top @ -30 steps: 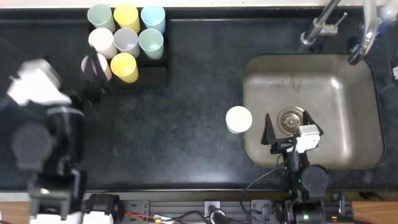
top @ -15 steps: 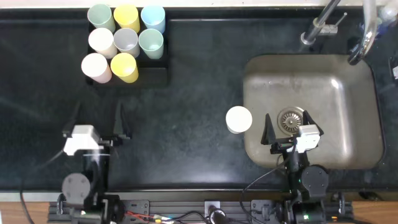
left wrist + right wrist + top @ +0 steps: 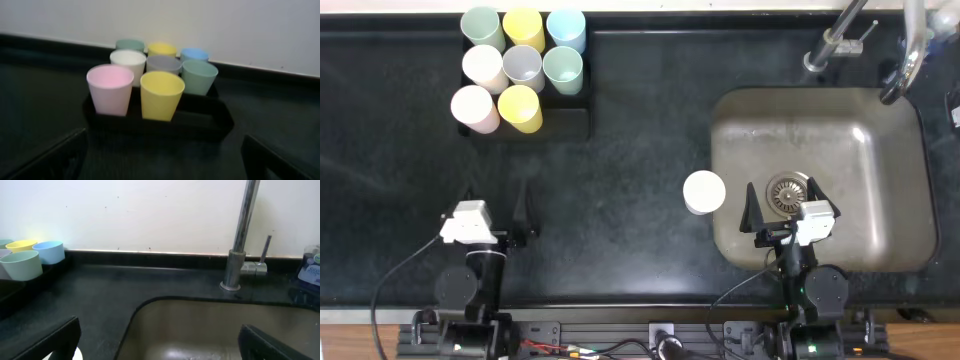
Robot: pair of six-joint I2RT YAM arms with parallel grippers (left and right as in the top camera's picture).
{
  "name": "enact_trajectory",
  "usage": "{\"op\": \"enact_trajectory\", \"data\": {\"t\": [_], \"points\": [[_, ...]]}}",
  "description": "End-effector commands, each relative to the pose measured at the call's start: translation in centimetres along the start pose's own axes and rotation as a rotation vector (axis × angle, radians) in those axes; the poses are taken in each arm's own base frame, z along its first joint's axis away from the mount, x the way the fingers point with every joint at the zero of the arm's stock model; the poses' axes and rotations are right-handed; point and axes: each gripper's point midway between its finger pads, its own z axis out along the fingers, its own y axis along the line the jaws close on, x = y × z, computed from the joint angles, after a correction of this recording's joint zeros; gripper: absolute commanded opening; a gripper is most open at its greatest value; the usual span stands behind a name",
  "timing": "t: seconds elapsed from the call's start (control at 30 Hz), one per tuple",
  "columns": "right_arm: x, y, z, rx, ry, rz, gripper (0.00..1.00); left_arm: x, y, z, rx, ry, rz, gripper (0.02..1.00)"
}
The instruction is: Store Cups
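1. Top view: eight cups stand upright in a black tray, packed in rows against one another.
2. Seen from the left wrist view, a pink cup and a yellow cup stand in the tray's near row. A white cup, a grey cup and a mint cup stand in the row behind them. Green, yellow and blue ones line the tray's far side by the wall.
3. A lone white cup sits on the dark bench well apart from the tray, out toward the sink and just beside the basin's rim. Whether its mouth faces up or down I cannot tell.
4. The left end effector is off the tray's near side, apart from it and facing the cups, with its fingers spread wide and bare.
5. The right end effector is well apart from the tray, over the sink near the drain, its fingers likewise apart and bare.
6. A tap rises behind the sink, farther from the tray than the lone white cup.
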Motion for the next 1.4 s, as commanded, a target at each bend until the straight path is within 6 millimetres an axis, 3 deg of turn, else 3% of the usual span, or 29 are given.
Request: {"op": "enact_trajectory", "data": {"t": [0.03, 0.63, 0.9, 1.4], "points": [[-0.02, 0.24, -0.01, -0.012, -0.01, -0.007, 0.998, -0.11, 0.19, -0.06, -0.001, -0.006, -0.105, 0.998], [-0.02, 0.24, -0.01, -0.012, -0.01, -0.007, 0.998, 0.02, -0.75, -0.08, 0.041, 0.001, -0.062, 1.0], [-0.02, 0.24, -0.01, -0.012, -0.01, -0.007, 0.996, 0.02, -0.74, -0.08, 0.041, -0.002, 0.111, 1.0], [-0.02, 0.24, -0.01, -0.012, -0.01, -0.007, 0.998, 0.04, -0.75, -0.08, 0.041, -0.002, 0.112, 1.0]]}}
